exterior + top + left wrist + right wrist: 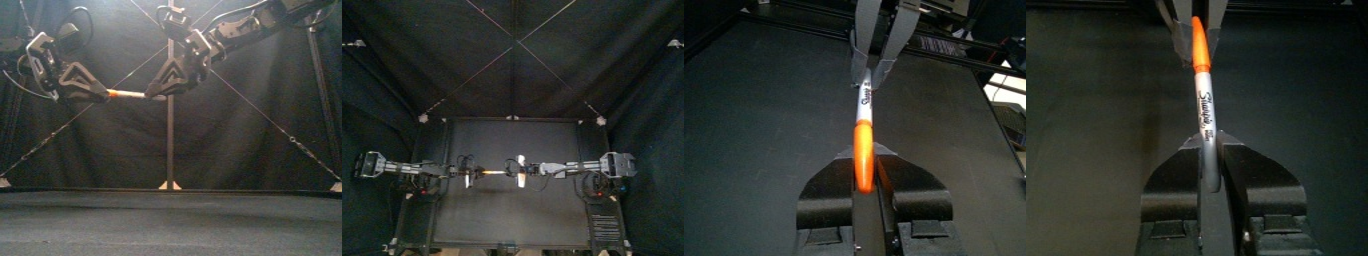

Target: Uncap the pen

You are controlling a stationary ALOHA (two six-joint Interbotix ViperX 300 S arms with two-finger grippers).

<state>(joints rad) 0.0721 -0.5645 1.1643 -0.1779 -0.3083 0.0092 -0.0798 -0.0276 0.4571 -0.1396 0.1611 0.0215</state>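
Observation:
A marker pen (130, 94) with an orange cap and a pale printed barrel hangs level in the air above the table, between both grippers. My left gripper (102, 95) is shut on the orange cap (862, 160). My right gripper (159, 91) is shut on the barrel (1205, 110). From above, the pen (489, 175) lies along the line between the left gripper (465, 173) and the right gripper (516, 172). The cap (1199, 42) still sits against the barrel with no gap showing.
The black table (502, 215) lies well below the pen, and nothing else shows on it. The black curtains stand behind and at both sides.

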